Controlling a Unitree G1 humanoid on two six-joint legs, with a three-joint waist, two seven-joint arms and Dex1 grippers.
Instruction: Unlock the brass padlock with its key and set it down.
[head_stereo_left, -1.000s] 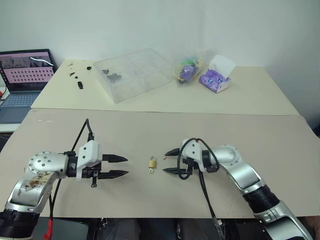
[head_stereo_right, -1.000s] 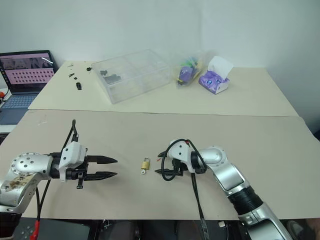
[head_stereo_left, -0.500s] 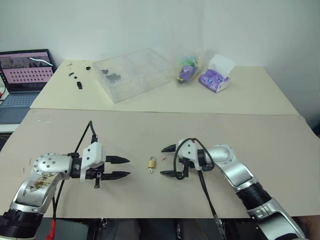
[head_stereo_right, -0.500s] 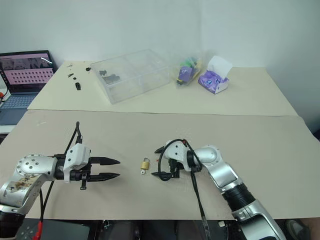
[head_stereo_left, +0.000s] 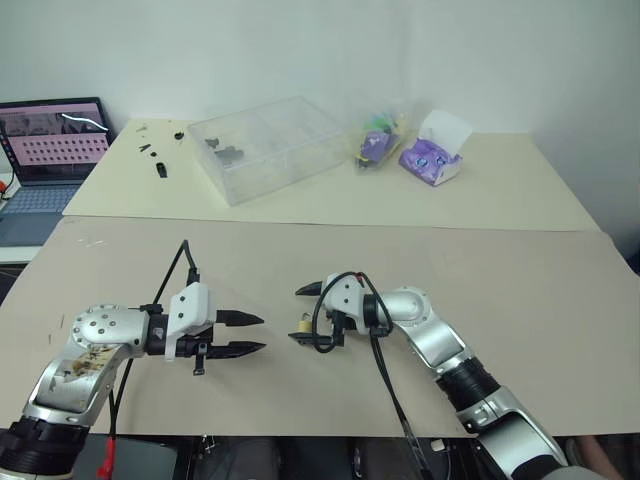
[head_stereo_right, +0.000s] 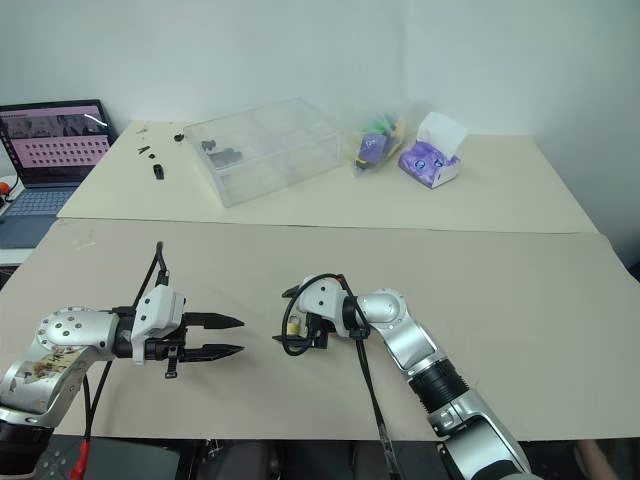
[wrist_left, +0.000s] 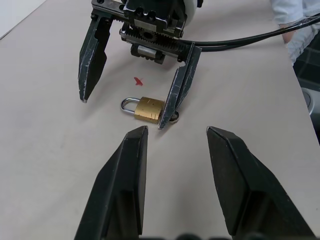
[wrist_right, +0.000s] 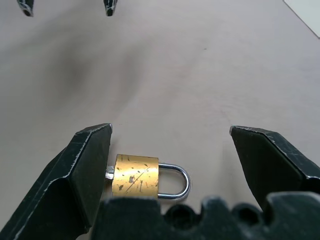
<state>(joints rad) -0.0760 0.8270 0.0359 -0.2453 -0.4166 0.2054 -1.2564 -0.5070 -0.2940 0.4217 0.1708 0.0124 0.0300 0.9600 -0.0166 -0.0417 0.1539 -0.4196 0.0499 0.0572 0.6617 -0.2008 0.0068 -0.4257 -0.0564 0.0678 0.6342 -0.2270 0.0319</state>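
One brass padlock (wrist_right: 135, 175), squarish yellow body, thin silver shackle, flat on table (head_stereo_left: 520, 290).
Lies between right gripper (wrist_left: 131, 100) wide-apart jaws, by one finger; left gripper (head_stereo_left: 252, 333) jaws apart, left of it.

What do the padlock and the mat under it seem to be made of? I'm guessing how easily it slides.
The padlock: body looks like brushed brass, yellow with fine scratches; its loop looks like polished steel, silver and shiny. The mat looks like matte beige cardboard or paper sheet, with no glare, though the exact material is unclear.
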